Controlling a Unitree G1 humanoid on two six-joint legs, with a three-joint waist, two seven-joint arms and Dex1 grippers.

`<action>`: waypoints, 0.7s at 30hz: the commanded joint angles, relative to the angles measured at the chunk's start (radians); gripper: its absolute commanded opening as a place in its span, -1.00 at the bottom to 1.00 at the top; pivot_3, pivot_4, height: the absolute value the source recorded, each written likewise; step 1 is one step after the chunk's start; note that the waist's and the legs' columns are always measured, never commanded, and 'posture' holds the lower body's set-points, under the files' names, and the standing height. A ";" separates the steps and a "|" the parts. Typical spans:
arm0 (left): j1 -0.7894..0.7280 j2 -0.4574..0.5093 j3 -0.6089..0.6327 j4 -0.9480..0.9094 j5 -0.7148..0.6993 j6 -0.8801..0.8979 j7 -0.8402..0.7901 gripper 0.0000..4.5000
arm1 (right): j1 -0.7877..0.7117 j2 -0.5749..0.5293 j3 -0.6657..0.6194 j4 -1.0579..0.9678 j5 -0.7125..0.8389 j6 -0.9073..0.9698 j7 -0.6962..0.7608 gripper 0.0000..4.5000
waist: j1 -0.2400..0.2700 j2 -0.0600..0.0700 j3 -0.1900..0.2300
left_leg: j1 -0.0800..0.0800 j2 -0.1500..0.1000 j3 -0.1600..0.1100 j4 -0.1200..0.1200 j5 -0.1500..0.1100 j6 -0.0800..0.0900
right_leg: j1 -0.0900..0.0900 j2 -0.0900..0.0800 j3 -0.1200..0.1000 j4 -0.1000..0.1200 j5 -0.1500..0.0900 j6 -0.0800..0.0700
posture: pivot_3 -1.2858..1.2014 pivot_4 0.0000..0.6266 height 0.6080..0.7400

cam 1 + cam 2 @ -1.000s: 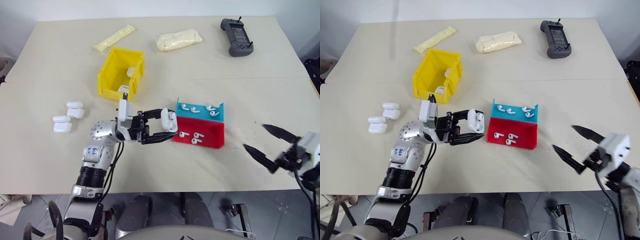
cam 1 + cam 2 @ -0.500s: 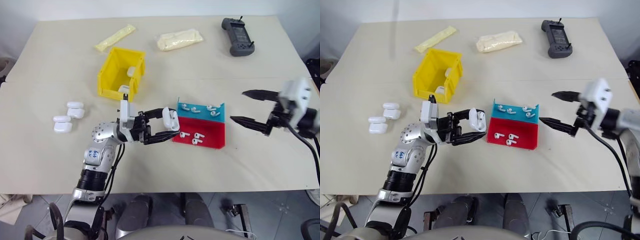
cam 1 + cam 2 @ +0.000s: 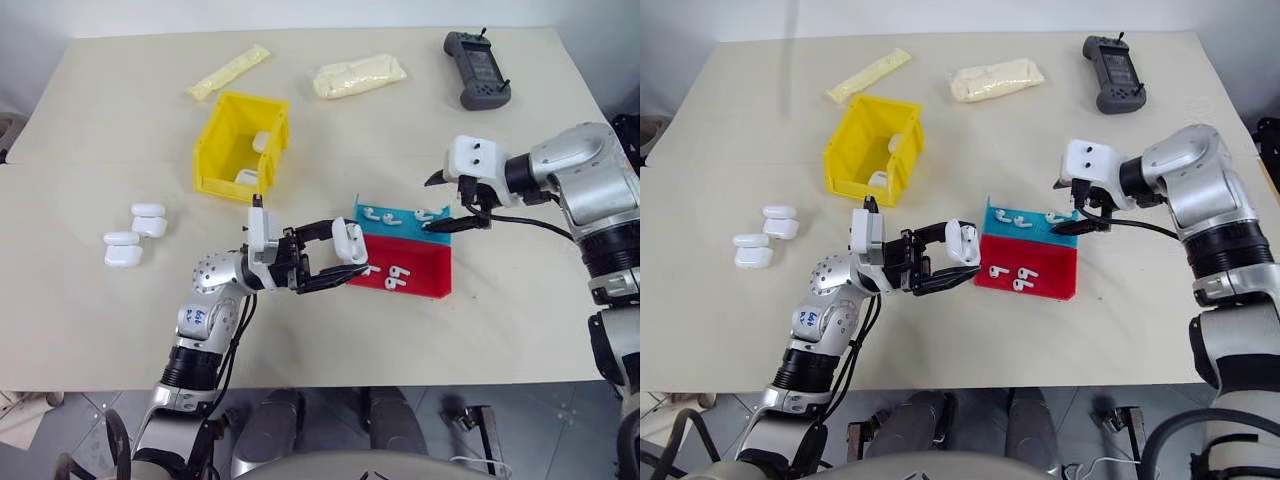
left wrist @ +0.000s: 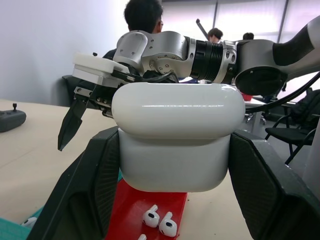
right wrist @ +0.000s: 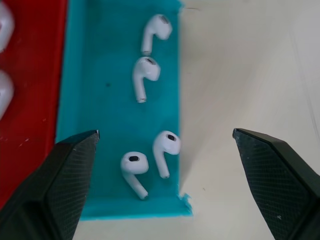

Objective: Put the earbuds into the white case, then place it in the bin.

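My left gripper (image 3: 343,250) is shut on a white case (image 3: 349,241), held just left of the red-and-blue tray (image 3: 420,287); the left wrist view shows that case (image 4: 176,135) squeezed between both fingers. My right gripper (image 3: 437,203) hangs open over the right end of the tray's blue half. Below its spread fingers lie several earbuds (image 5: 141,78) on the blue floor. More earbuds (image 3: 395,272) rest in the red half. The yellow bin (image 3: 222,128) stands at the back left with two white cases inside.
Two more white cases (image 3: 133,235) lie on the table at the left. Two cream packets (image 3: 228,73) (image 3: 359,77) and a black controller (image 3: 478,70) sit along the far edge. People are in the background of the left wrist view.
My right arm swung up and leftward from the table's near right edge to above the tray's blue half, still open. The left gripper kept the case nearly still.
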 commanded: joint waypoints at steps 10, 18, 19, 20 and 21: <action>0.043 0.001 0.000 -0.076 -0.008 -0.016 0.043 0.25 | -0.032 0.003 0.002 0.015 -0.104 -0.180 0.097 -0.03 | -0.007 0.000 0.000 | -0.009 -0.001 -0.001 0.012 -0.001 -0.001 | -0.006 0.000 0.000 0.008 0.000 0.000 | 0.03 -0.52 1.00; 0.035 0.000 0.002 -0.068 -0.011 -0.016 0.047 0.25 | -0.057 0.036 0.039 0.037 -0.161 -0.192 0.143 -0.48 | -0.019 0.000 0.000 | -0.009 -0.001 -0.001 0.012 -0.001 -0.001 | -0.006 0.000 0.000 0.009 0.000 0.000 | 0.03 -0.52 1.00; 0.033 -0.001 0.002 -0.066 -0.011 -0.017 0.047 0.25 | -0.063 0.042 0.045 0.043 -0.171 -0.192 0.142 -0.48 | -0.020 0.000 0.000 | -0.009 -0.001 -0.001 0.012 -0.001 -0.001 | -0.006 0.000 0.000 0.009 0.000 0.000 | 0.03 -0.52 1.00; 0.032 -0.001 0.003 -0.065 -0.011 -0.018 0.048 0.25 | -0.069 0.048 0.050 0.049 -0.182 -0.196 0.138 -0.48 | -0.020 0.000 0.000 | -0.009 -0.001 -0.001 0.012 -0.001 -0.001 | -0.006 0.000 0.000 0.009 0.000 0.000 | 0.03 -0.52 1.00; 0.031 -0.002 0.002 -0.064 -0.011 -0.018 0.049 0.25 | -0.073 0.053 0.054 0.055 -0.191 -0.203 0.134 -0.48 | -0.020 0.000 0.000 | -0.009 -0.001 -0.001 0.012 -0.001 -0.001 | -0.006 0.000 0.000 0.009 0.000 0.000 | 0.03 -0.52 1.00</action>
